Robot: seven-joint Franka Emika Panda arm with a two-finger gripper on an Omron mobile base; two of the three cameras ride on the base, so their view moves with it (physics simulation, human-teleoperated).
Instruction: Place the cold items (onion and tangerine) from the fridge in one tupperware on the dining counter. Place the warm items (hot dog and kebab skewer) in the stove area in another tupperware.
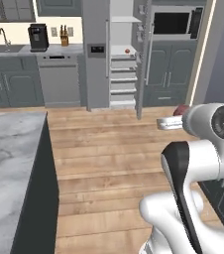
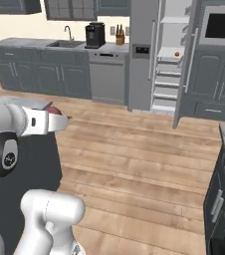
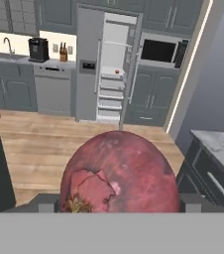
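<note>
The white arm rises from its base, bends at the elbow and reaches forward level above the wooden floor (image 1: 104, 149), its wrist horizontal and aimed toward the far kitchen wall. The gripper (image 3: 119, 201) stands spread wide around a red onion (image 3: 120, 173), the two dark finger tips (image 3: 47, 202) pressed against its left and right flanks, so the onion is held up in the air, well clear of any worktop. From the left base camera just a dark red sliver of the onion (image 1: 182, 110) shows beyond the wrist; from the right base camera it peeks out as a small maroon patch (image 2: 52, 108) above the hand. Close up, the onion is round and deep burgundy, its skin mottled with paler pink blotches, with a torn flake of peel and a tuft of dry brownish roots near its lower left. Ahead, the fridge (image 1: 121, 54) stands with its door swung open, white shelves bare but for a small orange tangerine (image 3: 117, 71) on an upper shelf. A grey marble counter (image 1: 10, 163) lies to the arm's left.
</note>
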